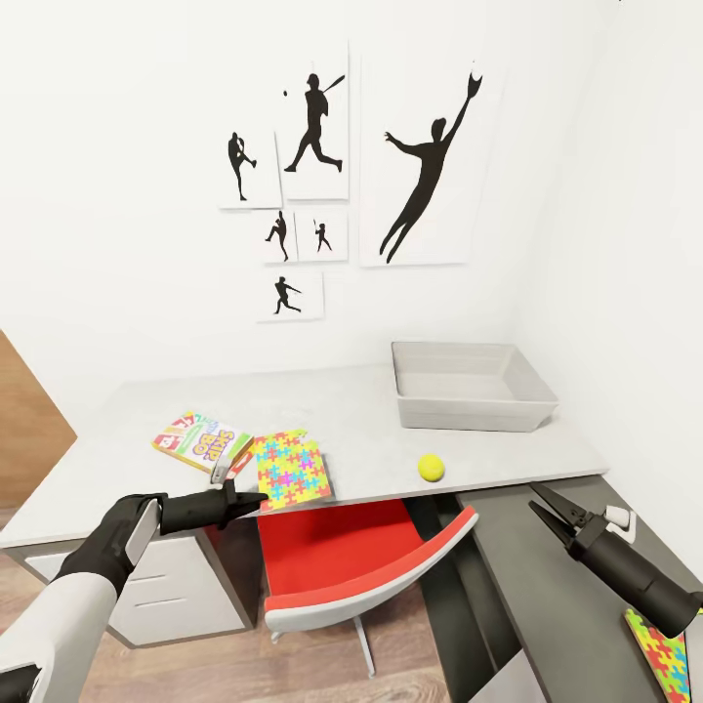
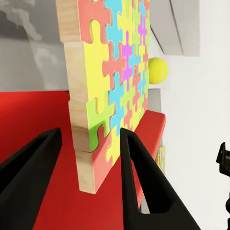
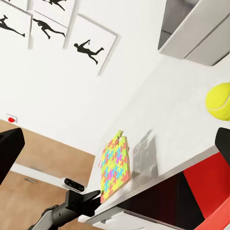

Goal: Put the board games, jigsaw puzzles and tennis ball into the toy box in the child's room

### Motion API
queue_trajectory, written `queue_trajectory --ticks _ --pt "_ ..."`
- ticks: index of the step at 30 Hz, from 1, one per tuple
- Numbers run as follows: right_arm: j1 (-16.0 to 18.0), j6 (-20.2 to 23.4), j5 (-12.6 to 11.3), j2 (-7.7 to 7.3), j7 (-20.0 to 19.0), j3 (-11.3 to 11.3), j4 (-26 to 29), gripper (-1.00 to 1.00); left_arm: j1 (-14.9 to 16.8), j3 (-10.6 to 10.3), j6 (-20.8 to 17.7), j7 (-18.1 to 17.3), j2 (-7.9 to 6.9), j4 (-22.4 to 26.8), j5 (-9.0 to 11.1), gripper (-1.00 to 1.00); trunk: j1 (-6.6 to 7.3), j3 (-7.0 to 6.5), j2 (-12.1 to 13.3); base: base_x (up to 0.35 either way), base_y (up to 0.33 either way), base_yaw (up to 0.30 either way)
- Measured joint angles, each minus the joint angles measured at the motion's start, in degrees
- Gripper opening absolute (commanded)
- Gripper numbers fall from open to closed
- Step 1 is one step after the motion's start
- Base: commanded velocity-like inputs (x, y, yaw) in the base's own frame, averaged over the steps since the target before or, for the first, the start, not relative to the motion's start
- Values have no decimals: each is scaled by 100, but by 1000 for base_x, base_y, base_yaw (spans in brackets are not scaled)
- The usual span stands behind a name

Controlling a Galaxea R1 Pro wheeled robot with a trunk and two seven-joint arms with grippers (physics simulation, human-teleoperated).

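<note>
Table [image 1: 342, 410] edge: jigsaw puzzle [image 1: 291, 471] held up between left end effector [image 1: 249, 500] fingers.

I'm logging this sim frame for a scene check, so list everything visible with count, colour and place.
toy box: one, light grey, table's far right.
tennis ball: one, yellow-green, table's front edge.
SKIP BO game: one, white and orange, front left of table.
jigsaw puzzle: one, multicoloured, held above front edge.
second jigsaw: one, multicoloured, on lower dark desk.
table: one, pale grey.
chair: one, red, under table.
silhouette pictures: six, black on white, wall.
left gripper: black, gripping puzzle's edge.
right gripper: black, over dark desk.
</note>
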State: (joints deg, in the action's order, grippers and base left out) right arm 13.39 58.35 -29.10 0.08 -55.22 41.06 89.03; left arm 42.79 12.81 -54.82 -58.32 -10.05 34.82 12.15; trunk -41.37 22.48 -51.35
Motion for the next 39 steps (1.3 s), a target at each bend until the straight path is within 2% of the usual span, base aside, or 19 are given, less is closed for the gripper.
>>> queue_trajectory --ticks 8,12,16,21,28,39 --pt "0 4 6 -6 9 -5 0 100 -1 0 0 -1 1 0 1 -100 0 0 0 0 0 0" --pt "-36 -35 -1 118 14 -38 -2 100 6 9 35 -1 15 15 -2 -100 0 0 0 0 0 0" --pt "-36 -37 -2 135 15 -39 -2 100 6 10 35 -1 19 17 -2 -100 0 0 0 0 0 0" --pt "-36 -83 2 226 15 -39 -2 100 2 10 36 -1 -17 18 0 -100 0 0 0 0 0 0" --pt "-36 -159 7 241 15 -35 4 100 5 10 35 -1 -22 18 3 -100 0 -6 0 0 0 -18" --pt "-37 -160 8 242 -9 -36 7 100 4 9 36 -1 -23 17 2 -100 0 -53 0 0 0 -153"
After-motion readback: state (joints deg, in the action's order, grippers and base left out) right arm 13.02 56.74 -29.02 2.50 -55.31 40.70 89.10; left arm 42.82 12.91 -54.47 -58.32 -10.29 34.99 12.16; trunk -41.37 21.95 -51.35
